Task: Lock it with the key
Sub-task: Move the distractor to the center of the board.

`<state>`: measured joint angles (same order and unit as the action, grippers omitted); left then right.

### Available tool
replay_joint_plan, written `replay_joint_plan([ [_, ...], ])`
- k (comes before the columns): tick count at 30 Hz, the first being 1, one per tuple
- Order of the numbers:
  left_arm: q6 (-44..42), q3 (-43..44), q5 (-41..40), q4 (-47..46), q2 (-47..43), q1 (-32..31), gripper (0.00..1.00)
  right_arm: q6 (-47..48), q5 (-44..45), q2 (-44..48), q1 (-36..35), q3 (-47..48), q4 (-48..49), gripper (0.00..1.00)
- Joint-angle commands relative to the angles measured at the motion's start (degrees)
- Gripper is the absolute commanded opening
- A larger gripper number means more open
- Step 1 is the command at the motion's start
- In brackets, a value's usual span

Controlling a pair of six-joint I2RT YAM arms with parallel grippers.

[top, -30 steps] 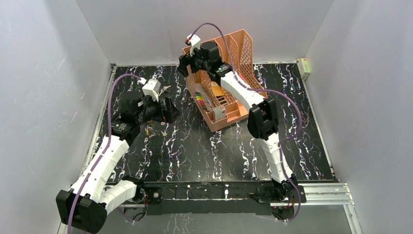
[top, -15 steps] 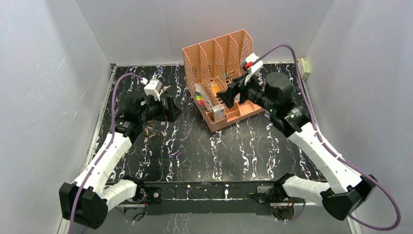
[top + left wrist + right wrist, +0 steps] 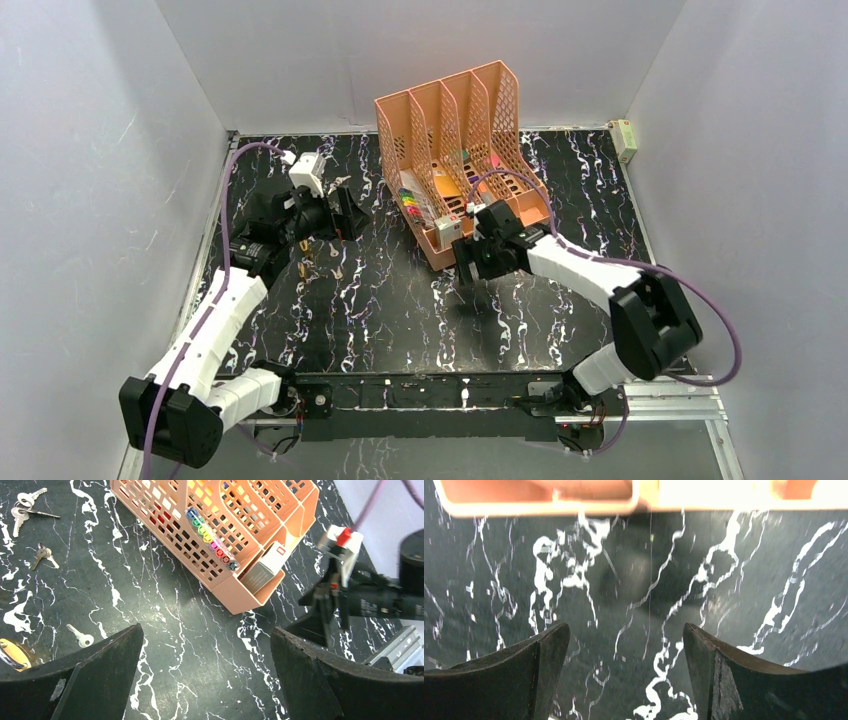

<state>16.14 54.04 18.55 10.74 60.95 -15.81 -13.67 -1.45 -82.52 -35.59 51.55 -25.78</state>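
Observation:
A single silver key (image 3: 80, 636) lies on the black marbled table (image 3: 190, 680), just left of my left gripper's (image 3: 206, 630) view. A brass padlock (image 3: 9, 652) peeks out at the left edge, partly hidden behind my left finger. Another key (image 3: 42, 555) and a key bunch (image 3: 27, 505) lie farther back. My left gripper (image 3: 352, 218) hovers open above this spot, holding nothing. The right gripper (image 3: 625, 627) is open and empty, low over bare table just in front of the organizer; in the top view this gripper (image 3: 465, 262) sits at mid table.
An orange mesh file organizer (image 3: 455, 130) stands at the back centre, with a white box (image 3: 265, 567) and a row of coloured markers (image 3: 210, 530) in its front tray. Its base edge (image 3: 544, 500) is close ahead of the right gripper. Grey walls enclose the table.
The right arm swung from above the organizer's back left across over it and down to the table in front of it. The left arm shifted slightly toward the back.

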Motion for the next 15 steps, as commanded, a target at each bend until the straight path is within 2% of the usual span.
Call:
replay_joint_plan([
  [1,3.0,-0.2,0.9,0.9,-3.3,0.4,0.98,-2.6,4.4,-5.4,0.1,6.3,7.0,0.91],
  [10,5.4,-1.8,1.7,0.5,-5.5,0.4,0.98,-10.1,9.1,-15.9,0.0,10.3,19.1,0.91],
  [15,6.8,-2.8,1.2,-1.4,-5.8,0.3,0.98,-9.1,9.0,-22.5,0.0,15.9,23.4,0.91],
])
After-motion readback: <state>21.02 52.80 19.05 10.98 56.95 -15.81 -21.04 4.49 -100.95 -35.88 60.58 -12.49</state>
